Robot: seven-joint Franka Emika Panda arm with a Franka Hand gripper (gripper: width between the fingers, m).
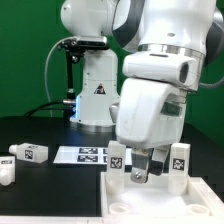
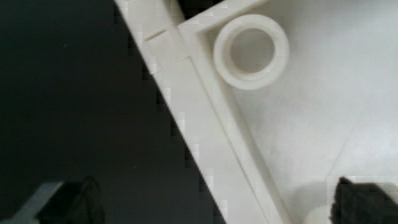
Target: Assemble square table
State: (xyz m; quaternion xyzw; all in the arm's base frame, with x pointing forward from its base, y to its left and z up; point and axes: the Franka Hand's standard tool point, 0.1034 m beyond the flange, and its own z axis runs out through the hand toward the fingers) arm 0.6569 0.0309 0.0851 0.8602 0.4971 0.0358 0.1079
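Tabletop [image 1: 150, 205] sits closest, two legs [image 1: 117, 162] upright on it; my gripper [image 1: 145, 168] hangs wide and empty between them. Next I'd fetch a loose leg [image 1: 30, 152].

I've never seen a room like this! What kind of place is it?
Probably a robot lab, set up for testing. A big white robot arm stands over a black table, a plain green backdrop hangs behind, and a loose white leg wears a black-and-white square tag.
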